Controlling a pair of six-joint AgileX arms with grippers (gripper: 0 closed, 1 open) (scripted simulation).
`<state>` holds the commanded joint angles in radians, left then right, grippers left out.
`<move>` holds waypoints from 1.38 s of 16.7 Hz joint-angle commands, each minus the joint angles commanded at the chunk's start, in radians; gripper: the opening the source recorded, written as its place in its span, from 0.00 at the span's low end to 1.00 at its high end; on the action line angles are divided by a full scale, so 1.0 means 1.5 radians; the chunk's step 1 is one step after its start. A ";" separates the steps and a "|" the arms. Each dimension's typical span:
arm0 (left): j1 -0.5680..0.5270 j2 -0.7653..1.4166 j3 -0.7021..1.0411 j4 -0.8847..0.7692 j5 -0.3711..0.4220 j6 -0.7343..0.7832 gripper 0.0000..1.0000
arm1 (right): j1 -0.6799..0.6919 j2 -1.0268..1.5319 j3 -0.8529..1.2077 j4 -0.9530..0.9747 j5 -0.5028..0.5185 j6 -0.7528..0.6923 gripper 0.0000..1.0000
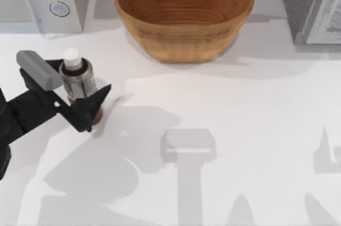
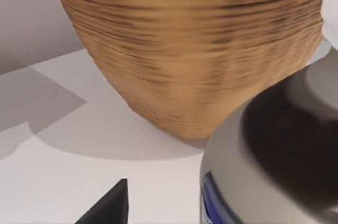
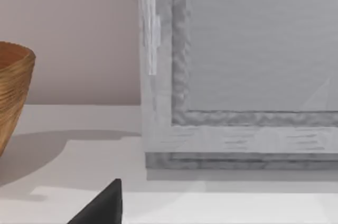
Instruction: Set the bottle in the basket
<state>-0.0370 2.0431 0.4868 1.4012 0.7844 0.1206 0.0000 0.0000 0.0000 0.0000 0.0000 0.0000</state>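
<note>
The bottle [image 1: 79, 81] stands upright on the white table [image 1: 240, 130] at the top view's left side, white cap up, its grey-silver label band above a reddish-brown base. The left gripper [image 1: 80, 101] is around it: one dark finger [image 1: 90, 106] lies across the bottle's lower front, touching it, and the grey wrist block sits just behind and to the left of the cap. The far finger is hidden behind the bottle, so the fingers look closed on the bottle's body, with the base at or just above the table surface; which of the two cannot be told. In the left wrist view the bottle's [image 2: 274, 160] dark shoulder and grey label sit very close to the camera, with one dark fingertip [image 2: 108, 205] at the lower edge.

The basket [image 1: 184, 15] rests at the back middle of the table, well apart from the bottle, up and to the right of it. Its ribbed inside holds nothing. In the left wrist view its woven wall [image 2: 200, 44] rises beyond the bottle.

The right wrist view shows a grey cabinet [image 3: 243, 71], the basket's edge [image 3: 13, 92] and one dark fingertip [image 3: 103, 205] of the right gripper.
</note>
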 joint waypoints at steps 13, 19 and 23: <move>0.000 0.000 0.000 0.000 0.000 0.000 0.00 | 0.000 0.000 0.000 0.000 0.000 0.000 1.00; 0.000 0.000 0.000 0.000 0.000 0.000 0.00 | 0.000 0.000 0.000 0.000 0.000 0.000 1.00; 0.015 -0.024 -0.003 -0.023 0.015 0.009 0.00 | 0.000 0.000 0.000 0.000 0.000 0.000 1.00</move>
<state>-0.0144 2.0068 0.4829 1.3670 0.8062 0.1347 0.0000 0.0000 0.0000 0.0000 0.0000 0.0000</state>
